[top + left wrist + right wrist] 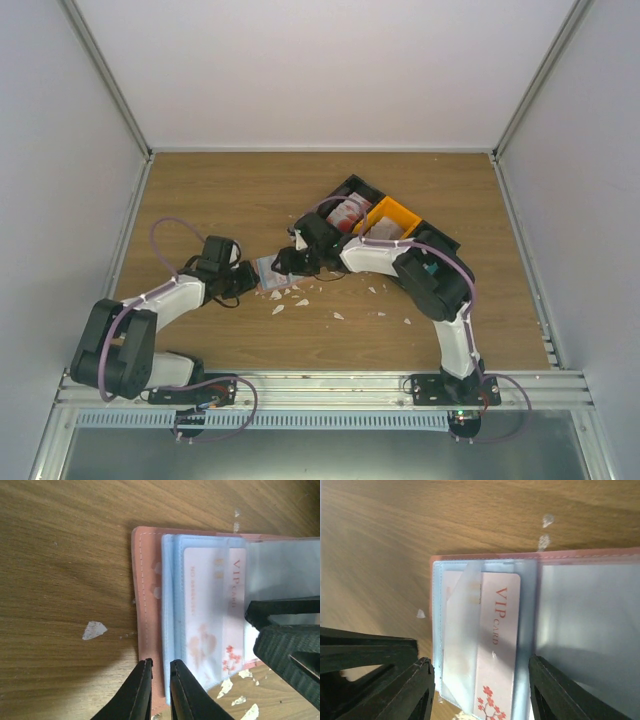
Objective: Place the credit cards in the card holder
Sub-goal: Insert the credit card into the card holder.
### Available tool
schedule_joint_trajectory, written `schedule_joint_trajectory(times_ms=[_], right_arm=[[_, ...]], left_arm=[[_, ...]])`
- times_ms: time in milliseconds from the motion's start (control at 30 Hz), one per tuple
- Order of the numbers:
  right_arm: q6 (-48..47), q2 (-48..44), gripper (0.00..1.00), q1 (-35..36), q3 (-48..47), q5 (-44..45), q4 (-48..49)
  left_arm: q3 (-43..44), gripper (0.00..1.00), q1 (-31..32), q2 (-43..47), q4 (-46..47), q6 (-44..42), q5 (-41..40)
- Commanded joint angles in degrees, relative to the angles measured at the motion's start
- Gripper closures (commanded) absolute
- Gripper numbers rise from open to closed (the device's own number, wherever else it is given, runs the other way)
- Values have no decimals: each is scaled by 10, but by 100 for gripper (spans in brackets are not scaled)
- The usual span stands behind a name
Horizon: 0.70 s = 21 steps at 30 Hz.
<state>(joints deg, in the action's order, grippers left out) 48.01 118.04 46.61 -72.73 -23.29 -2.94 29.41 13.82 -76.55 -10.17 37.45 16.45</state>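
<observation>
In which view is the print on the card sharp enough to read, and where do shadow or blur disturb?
Right wrist: the print on the card reads clearly; the table behind is soft. Left wrist: readable but hazy through the card holder pocket, broad shadow at left. Top external: too small and soft to read.

The left gripper (161,669) and right gripper (480,662) hem in the card holder (149,605) from both sides. Open table (220,195) lies behind it; the bins (388,214) block the back right.
</observation>
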Motion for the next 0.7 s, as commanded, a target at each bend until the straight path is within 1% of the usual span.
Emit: schedule_joint_trajectory(times_ms=[0,100,200,433,667], right_arm=[[-59,-17,46,14,-27,87,-94],[-82,-14,46,29,-49,109,-115],[-106,8,48,47,-90,135,-151],[-127,53,50,83,-162,218,-217],[-137,78,61,92,-192,247,-241]], left_arm=[[18,83,1,25,-6,-1,-7],[21,81,0,36,-11,1,-12],[20,81,-2,48,-17,6,-25],[7,81,-18,74,-26,10,-42],[-1,81,-35,87,-29,7,-38]])
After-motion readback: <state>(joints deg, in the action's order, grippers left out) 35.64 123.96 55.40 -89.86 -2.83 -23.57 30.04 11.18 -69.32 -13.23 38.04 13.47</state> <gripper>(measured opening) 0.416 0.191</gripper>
